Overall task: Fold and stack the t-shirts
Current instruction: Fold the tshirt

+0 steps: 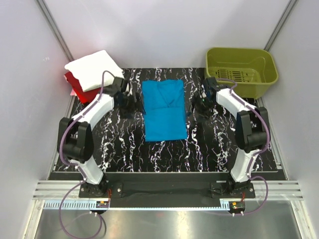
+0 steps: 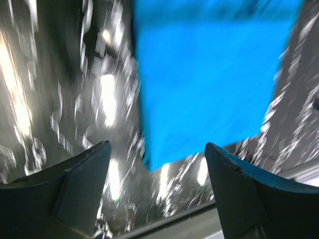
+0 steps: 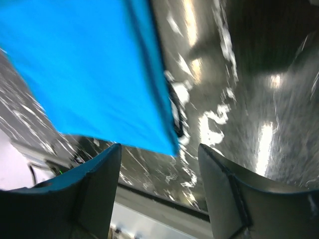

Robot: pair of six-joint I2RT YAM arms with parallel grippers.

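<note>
Hovering with fingers apart and empty, my left pincer (image 1: 127,99) flanks the turquoise t-shirt (image 1: 164,112) at its nine o'clock, and my right pincer (image 1: 203,102) does the same at three. The shirt lies as a rectangle mid-counter (image 1: 209,144). The white t-shirt (image 1: 94,67) rests on the red t-shirt (image 1: 74,82) at the counter's eleven o'clock corner. The risk, as I judge it: an uneven pinch drags only the top layer and undoes the fold, or a lopsided carry topples that stack.

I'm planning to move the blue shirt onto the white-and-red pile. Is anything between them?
No loose object shows there. Only the left gripper, open and empty, is over the strip of mat between the blue t-shirt and the white t-shirt, which lies on the red t-shirt at the far-left corner.
</note>
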